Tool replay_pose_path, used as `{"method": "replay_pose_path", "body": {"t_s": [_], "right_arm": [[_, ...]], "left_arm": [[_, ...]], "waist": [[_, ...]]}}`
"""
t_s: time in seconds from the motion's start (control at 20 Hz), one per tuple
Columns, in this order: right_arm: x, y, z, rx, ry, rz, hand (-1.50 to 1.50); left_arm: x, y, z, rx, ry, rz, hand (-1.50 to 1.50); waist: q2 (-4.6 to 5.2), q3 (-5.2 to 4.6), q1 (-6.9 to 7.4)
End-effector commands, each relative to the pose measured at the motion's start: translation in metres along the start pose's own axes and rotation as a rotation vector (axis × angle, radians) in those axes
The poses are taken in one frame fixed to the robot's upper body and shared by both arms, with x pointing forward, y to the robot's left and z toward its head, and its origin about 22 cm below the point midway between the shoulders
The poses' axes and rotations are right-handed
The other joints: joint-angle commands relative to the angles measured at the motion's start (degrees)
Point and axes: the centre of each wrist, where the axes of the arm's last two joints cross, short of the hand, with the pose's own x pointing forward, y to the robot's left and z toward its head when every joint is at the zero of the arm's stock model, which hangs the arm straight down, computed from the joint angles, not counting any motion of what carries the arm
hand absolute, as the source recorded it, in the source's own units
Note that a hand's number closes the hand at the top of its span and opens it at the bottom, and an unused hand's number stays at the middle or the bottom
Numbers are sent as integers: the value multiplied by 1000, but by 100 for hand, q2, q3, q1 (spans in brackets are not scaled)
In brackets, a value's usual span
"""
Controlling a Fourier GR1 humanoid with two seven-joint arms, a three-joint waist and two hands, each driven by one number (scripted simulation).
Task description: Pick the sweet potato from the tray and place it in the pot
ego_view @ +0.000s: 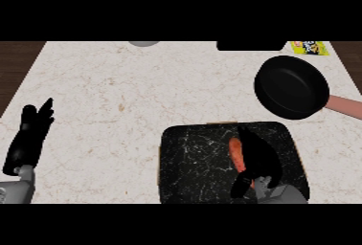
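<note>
An orange sweet potato lies on the black marbled tray at the counter's near middle. My right hand lies over the tray just right of the sweet potato, fingers stretched forward alongside it and covering its right side. Whether they curl round it I cannot see. The black pot with a pinkish handle stands at the right, beyond the tray. My left hand rests open at the left edge, fingers pointing up.
A grey round object sits at the counter's far edge. A black item and a yellow packet lie at the far right. Dark wood shows past the counter's left and right ends.
</note>
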Motion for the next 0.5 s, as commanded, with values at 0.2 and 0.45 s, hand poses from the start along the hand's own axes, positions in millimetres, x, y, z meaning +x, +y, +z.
{"method": "replay_pose_path", "body": {"t_s": [0.2,0.45], "right_arm": [[-6,21,-28,16,14,6,-150],[-6,27,-21,44,-1,-17,150]], "left_arm": [[-10,-9,-10,5,12,7,0],[-6,-11,9,11,6,-4,0]], "waist": [[7,0,-2],[-3,1,6]]}}
